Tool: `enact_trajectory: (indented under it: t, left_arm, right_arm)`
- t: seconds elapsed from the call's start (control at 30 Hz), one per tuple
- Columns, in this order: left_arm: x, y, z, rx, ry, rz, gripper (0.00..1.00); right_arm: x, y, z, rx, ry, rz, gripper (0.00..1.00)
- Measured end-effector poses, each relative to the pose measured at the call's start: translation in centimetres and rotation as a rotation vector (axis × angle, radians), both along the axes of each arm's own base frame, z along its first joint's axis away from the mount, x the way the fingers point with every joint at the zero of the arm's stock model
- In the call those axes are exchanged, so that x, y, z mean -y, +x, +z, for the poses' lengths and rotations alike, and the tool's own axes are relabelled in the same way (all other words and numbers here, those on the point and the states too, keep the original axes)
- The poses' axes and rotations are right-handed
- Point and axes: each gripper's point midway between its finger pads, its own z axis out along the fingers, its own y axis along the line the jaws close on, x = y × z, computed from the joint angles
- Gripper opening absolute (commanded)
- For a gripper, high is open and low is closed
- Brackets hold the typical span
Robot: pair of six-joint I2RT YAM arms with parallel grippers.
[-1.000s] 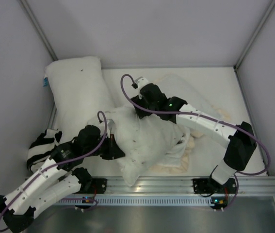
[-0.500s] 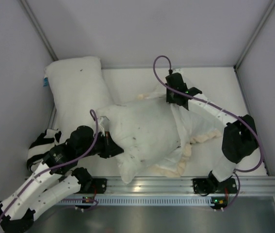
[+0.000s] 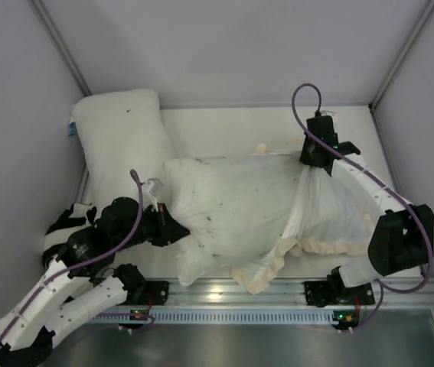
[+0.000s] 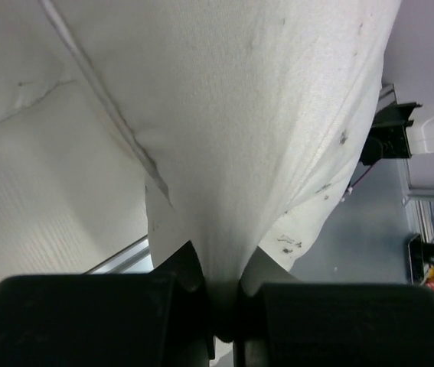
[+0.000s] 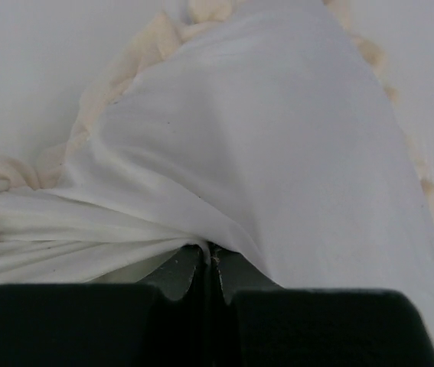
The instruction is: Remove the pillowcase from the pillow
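The left end effector (image 3: 177, 229) is clenched on the pillow (image 3: 232, 206) corner to anchor it. The right end effector (image 3: 313, 168) grasps the pillowcase (image 3: 331, 222) at the opposite end, for stripping.

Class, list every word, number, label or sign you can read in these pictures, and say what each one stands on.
No text can be read in any view.
The blue tag on the back-left pillow is too small to read.
The speckled pillow shows only dark specks, not letters.
The pillowcase shows no print.
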Motion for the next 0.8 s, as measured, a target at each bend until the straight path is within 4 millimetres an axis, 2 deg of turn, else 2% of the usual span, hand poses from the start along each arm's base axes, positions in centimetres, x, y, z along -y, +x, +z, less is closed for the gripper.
enact_trajectory:
  t: [0.2, 0.3, 0.47, 0.53, 0.57, 0.67, 0.7, 0.8]
  left_arm:
    - [-3.1, 0.4, 4.5, 0.1, -0.006, 0.139, 0.0]
    - [-5.5, 0.0, 6.6, 0.148, -0.023, 0.223, 0.0]
    - [-8.6, -1.2, 8.2, 0.178, -0.03, 0.304, 0.0]
    - [-9.1, -1.4, 8.0, 0.17, -0.021, 0.319, 0.0]
    - [-9.3, -1.5, 7.7, 0.161, -0.013, 0.323, 0.0]
    - [-9.4, -1.4, 7.0, 0.15, 0.002, 0.332, 0.0]
    - [-9.4, -1.4, 6.5, 0.144, 0.009, 0.335, 0.0]
    - [-9.5, -1.2, 4.7, 0.13, 0.037, 0.345, 0.0]
  right_arm:
    - [0.8, -0.9, 0.9, 0.005, 0.025, -0.006, 0.0]
    - [0.0, -1.4, 0.7, -0.01, 0.06, 0.03, 0.0]
    - [-1.6, -2.2, -0.1, -0.043, 0.128, 0.092, 0.01]
    - [-2.2, -2.5, -0.2, -0.049, 0.157, 0.117, 0.1]
    - [-2.4, -2.6, -0.2, -0.046, 0.166, 0.125, 0.22]
    - [-4.0, -2.9, 0.3, -0.018, 0.176, 0.189, 0.48]
    - [-5.1, -3.2, 0.7, 0.0, 0.155, 0.225, 0.6]
    - [-9.1, -4.7, 2.6, 0.069, 0.104, 0.338, 0.75]
